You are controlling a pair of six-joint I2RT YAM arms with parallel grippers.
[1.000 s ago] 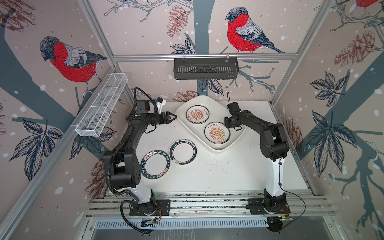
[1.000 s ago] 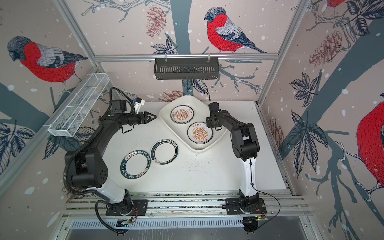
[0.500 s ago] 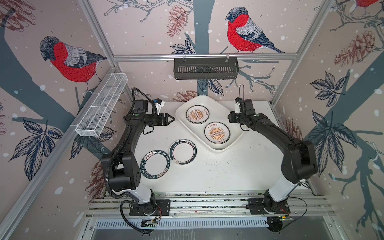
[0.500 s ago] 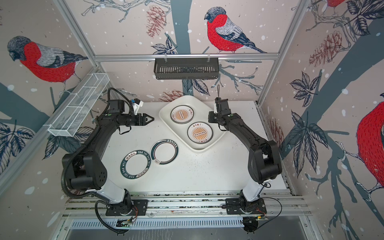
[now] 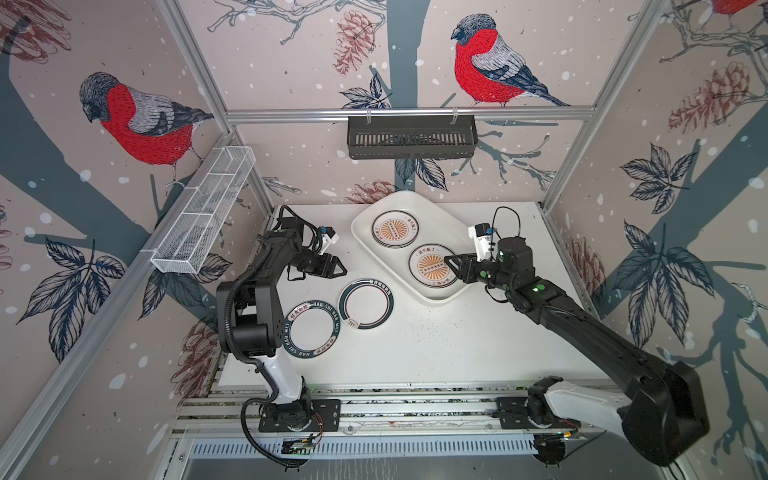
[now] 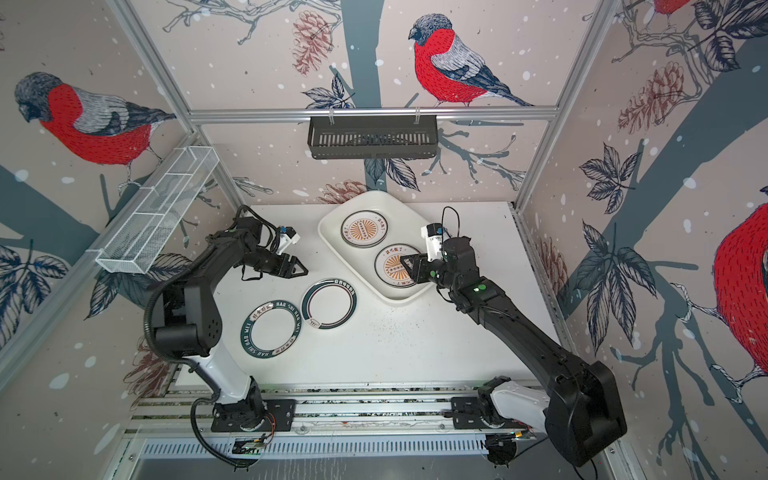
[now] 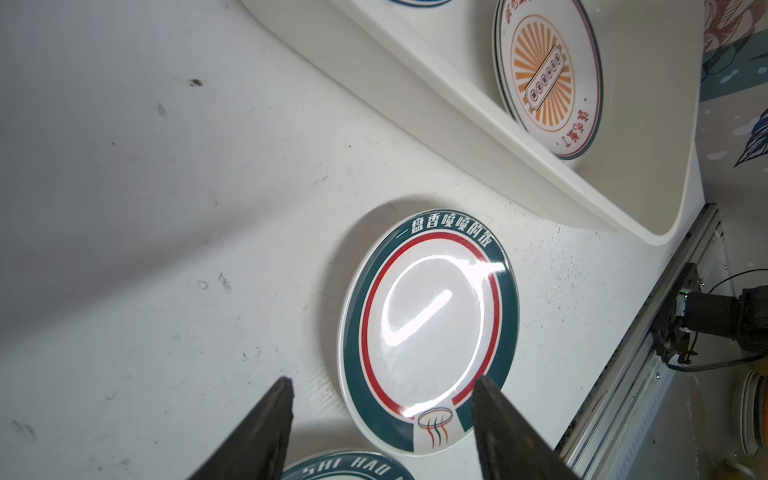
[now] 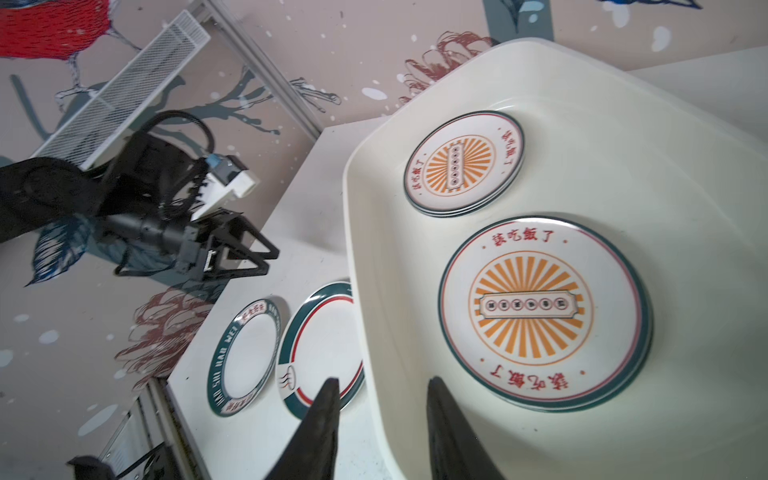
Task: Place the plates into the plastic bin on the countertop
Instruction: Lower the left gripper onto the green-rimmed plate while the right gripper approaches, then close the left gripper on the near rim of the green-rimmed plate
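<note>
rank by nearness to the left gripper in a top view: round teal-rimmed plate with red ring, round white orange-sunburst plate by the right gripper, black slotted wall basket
1. Teal-rimmed plate with red ring, on the countertop right by the left gripper.
2. Orange-sunburst plate, in the plastic bin, rightward.
3. Black slotted basket, on the back wall.

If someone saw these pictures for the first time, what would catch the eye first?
Probably the big red-breasted birds painted on the walls. Next, the white bin at the back of the table, holding plates with orange sunbursts, and two teal-rimmed plates lying on the table beside it.
</note>
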